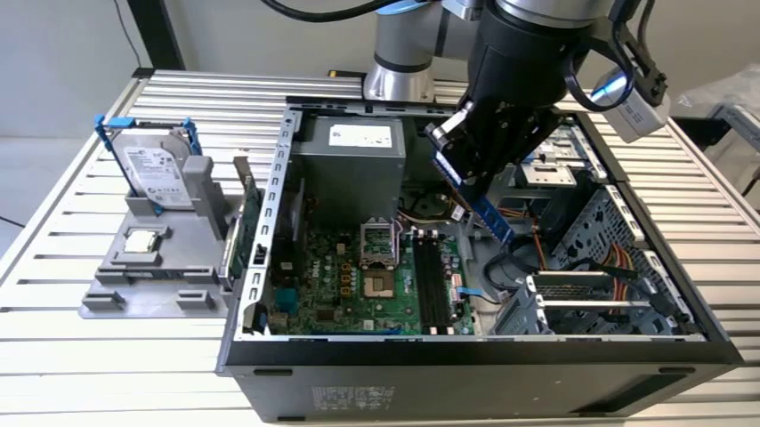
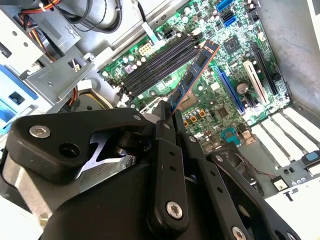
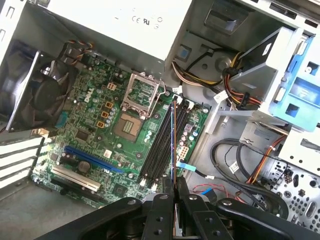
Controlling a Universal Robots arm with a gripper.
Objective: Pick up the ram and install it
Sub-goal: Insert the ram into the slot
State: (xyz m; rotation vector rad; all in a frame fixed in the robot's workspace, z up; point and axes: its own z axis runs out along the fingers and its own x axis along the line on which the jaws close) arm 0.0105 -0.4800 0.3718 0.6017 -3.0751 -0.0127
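Greenish-blue flat ram stick (image 1: 489,218): we are clamping it in the black metal claw (image 1: 471,171), tilted above the long black memory slots (image 1: 430,283); skew would probably jam it.

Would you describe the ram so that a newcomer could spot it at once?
Find the open computer case in the exterior view; above its green motherboard hangs the black gripper. Its fingers clamp the ram, a thin blue stick with dark chips, tilted, unlike the black slots lying flat below.
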